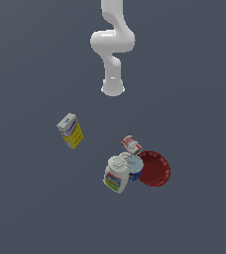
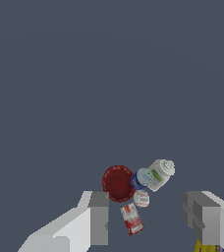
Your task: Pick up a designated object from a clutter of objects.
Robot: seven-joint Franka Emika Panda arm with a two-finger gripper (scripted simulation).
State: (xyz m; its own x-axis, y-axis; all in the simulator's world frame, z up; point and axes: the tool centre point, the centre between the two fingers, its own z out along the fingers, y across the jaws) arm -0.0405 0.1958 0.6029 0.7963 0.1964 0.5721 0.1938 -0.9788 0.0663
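Dark red and shiny, the bowl (image 1: 154,169) is the easiest thing to spot on the grey floor (image 1: 30,208), and it's the widest item in the pile by a good bit. Using the bowl as my anchor: the blue can (image 1: 133,167) sits right up against its rim on the exterior view's left, looks like they're touching. Just past that can, further from the bowl, is the white bottle (image 1: 116,174) with the colourful label, standing upright and pressed against the can. The small red can (image 1: 131,144) lies on its side near the bowl's far edge, toward the arm's base. In the wrist view there's also a small white ball (image 2: 141,198) tucked between the bowl (image 2: 118,183), the blue can (image 2: 142,178) and the red can (image 2: 132,219); I can't really make it out from the outside camera. The yellow-and-white carton (image 1: 70,130) is off on its own, well apart from the bowl, on the exterior view's left. The white arm (image 1: 112,47) hangs high over the scene, well away from the bowl. The gripper (image 2: 151,221) has its two fingers (image 2: 98,219) spread wide with nothing between them, and the bowl sits untouched below.
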